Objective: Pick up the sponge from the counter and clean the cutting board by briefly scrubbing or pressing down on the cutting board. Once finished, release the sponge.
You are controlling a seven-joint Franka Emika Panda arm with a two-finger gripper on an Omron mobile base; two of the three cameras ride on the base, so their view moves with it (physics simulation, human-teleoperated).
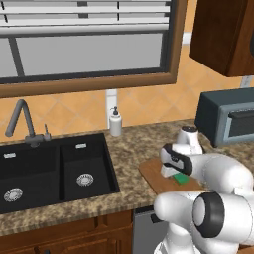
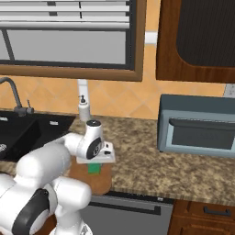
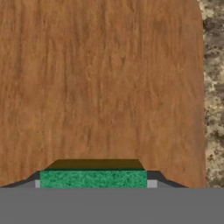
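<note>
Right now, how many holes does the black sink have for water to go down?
2: one drain in the sink's left basin, one drain in its right basin.

We count one sponge [image 1: 180, 177], one cutting board [image 1: 156, 174], one table [image 1: 134, 149]. Left of the board: one double sink [image 1: 54, 168] with two basins, two drains, one faucet [image 1: 22, 121]. One soap dispenser [image 1: 115, 122], one toaster oven [image 1: 229, 119], one window [image 1: 84, 44].
</note>
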